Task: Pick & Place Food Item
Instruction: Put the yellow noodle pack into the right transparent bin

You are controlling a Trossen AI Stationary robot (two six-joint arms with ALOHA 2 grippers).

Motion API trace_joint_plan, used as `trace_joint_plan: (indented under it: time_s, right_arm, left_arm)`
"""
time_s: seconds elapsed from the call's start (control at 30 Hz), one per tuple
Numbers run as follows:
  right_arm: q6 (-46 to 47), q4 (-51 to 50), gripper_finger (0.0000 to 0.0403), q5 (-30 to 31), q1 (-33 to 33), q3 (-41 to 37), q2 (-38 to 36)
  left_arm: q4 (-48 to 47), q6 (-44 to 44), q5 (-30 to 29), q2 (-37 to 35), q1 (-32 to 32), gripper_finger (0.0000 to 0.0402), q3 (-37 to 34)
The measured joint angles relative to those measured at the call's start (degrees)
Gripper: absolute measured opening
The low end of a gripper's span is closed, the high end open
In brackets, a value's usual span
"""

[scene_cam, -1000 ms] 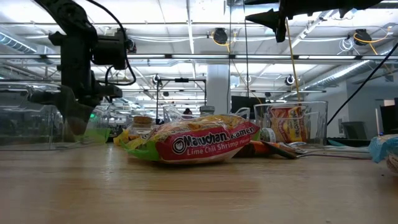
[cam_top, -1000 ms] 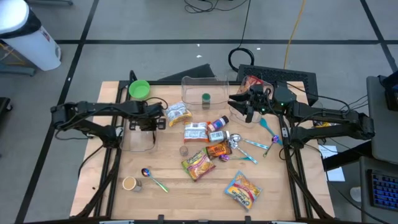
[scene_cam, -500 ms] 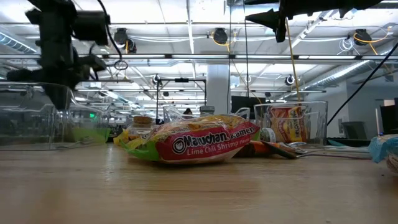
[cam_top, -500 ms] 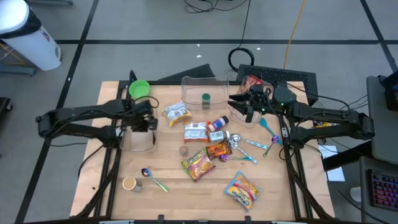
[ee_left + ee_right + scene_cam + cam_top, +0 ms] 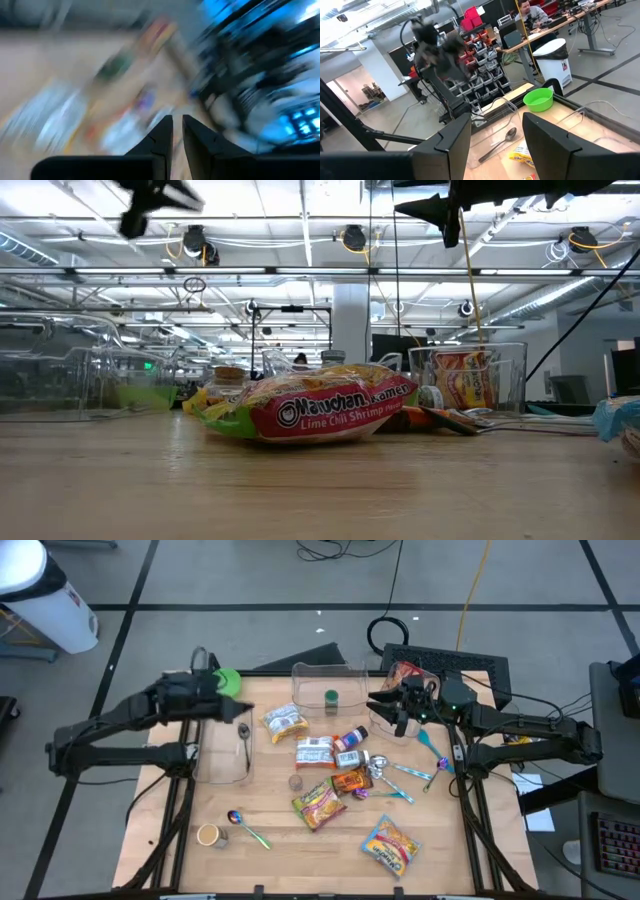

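Ramen (image 5: 318, 802), is that the food to move? Where is it?
— Flat on the table, near the front middle, among other packets. Nothing touches it. The task names no one food, so a snack bag (image 5: 285, 721) farther back, near the left arm, could serve as well.
Is either arm holding anything?
— No. The left gripper (image 5: 177, 122) is lifted high near the green bowl (image 5: 226, 683), jaws nearly together with only a slit between them and nothing in it. The right gripper (image 5: 496, 122) hangs over the table's far right, close to a tub (image 5: 432, 662) with a red packet in it, jaws parted about halfway and empty.
So which step is this?
— I judge it the gap between picks: no food is gripped, and the left arm is up and clear of the table. A spoon (image 5: 243, 740) lies in the left tub (image 5: 212, 768), but that is not food.
What does the next move call for?
— An arm must choose a packet, spread its jaws wider than the packet's edge, come down over it and pinch. The left jaws would have to part first. A flat, slippery wrapper gives little to bite on, so taking it by a crimped end seems the safest. Which tub it should go in, I cannot tell.
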Motion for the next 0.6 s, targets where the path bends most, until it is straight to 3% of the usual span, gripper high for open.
trace_joint_plan:
  time_s: [0.1, 0.23, 0.6]
  right_arm:
    - [1.77, -0.02, 0.0171, 0.0, 0.01, 0.0, 0.0]
    - [3.22, -0.27, 0.0171, -0.11, 0.02, 0.0, 0.0]
    - [4.49, -1.82, 0.0171, -0.17, 0.02, 0.0, 0.02]
  left_arm:
    - [13.04, 6.12, -3.65, 0.8, -2.23, 0.0047, -1.02]
    - [25.42, 11.99, -4.26, 4.62, -5.42, 0.0047, -2.13]
    - [32.39, 5.4, 3.42, 22.62, -15.67, 0.0047, -2.22]
